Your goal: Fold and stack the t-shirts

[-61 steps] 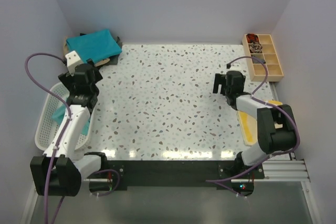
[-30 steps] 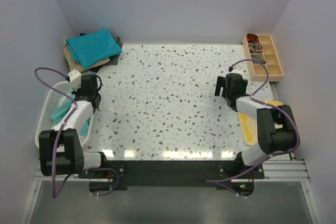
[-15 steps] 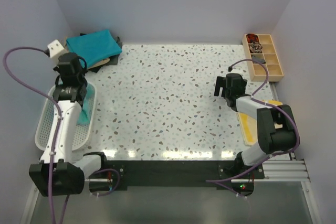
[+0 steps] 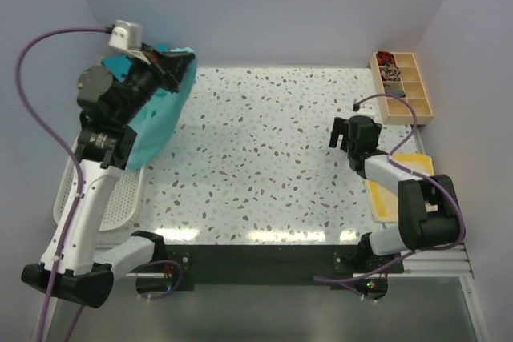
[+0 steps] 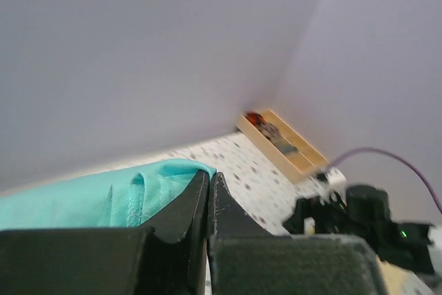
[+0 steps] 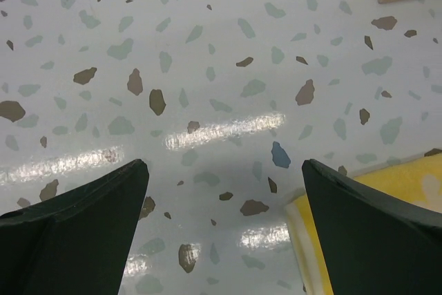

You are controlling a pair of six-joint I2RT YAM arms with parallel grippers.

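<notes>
From above, the light sea-green cloth t-shirt [image 4: 156, 130] is now lifted out of the white mesh plastic basket [image 4: 68, 198] and hangs from the raised left tool [image 4: 178, 63] over the left edge of the table [image 4: 264, 150]. Spreading is judged to come next. Several shirts and one basket are counted.

In the left wrist view, that tool is pinched shut on the cloth.

In the right wrist view, the right tool [image 6: 224, 167] is spread wide and is empty.

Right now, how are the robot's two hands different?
The left gripper is pinched shut on the sea-green t-shirt; the right gripper is open and holds nothing. The left gripper is up high; the right gripper sits low over the table. Both are black with two fingers.
</notes>
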